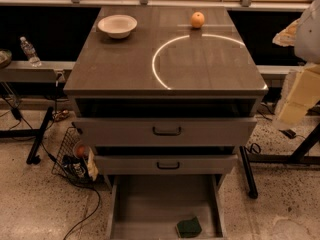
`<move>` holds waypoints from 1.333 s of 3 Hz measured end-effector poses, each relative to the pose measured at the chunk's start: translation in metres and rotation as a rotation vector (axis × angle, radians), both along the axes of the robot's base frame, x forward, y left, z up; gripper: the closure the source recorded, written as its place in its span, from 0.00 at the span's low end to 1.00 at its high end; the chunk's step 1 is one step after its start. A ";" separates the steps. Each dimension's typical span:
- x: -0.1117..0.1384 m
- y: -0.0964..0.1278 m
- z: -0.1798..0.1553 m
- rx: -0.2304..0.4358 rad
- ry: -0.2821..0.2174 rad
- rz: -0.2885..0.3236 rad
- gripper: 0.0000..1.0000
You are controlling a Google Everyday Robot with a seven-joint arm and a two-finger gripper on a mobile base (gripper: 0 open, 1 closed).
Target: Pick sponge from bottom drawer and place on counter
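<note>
The sponge [189, 227], dark green face up, lies on the floor of the open bottom drawer [145, 204], near its front right. The counter [120, 59], grey-brown with a thin white arc, stands above it. My gripper [296, 95] shows as pale blocks at the right edge of the view, level with the counter's front right corner. It is well above and to the right of the sponge and apart from it.
A white bowl [117, 25] and an orange [197, 19] sit at the back of the counter. Two drawers with black handles [167, 131] [168, 165] stick out slightly above the bottom drawer. A wire basket [74, 159] and cables lie on the floor at left. A water bottle [30, 51] stands on a left shelf.
</note>
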State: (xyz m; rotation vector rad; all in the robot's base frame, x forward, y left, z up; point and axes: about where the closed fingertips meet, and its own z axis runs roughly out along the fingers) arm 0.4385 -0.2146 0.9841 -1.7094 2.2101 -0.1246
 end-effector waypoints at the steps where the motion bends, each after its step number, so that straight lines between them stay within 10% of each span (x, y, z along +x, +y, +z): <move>1: 0.000 0.000 0.000 0.000 0.000 0.000 0.00; 2: 0.002 -0.003 -0.020 0.024 0.003 0.005 0.00; 4: 0.017 -0.033 -0.167 0.129 0.075 0.070 0.00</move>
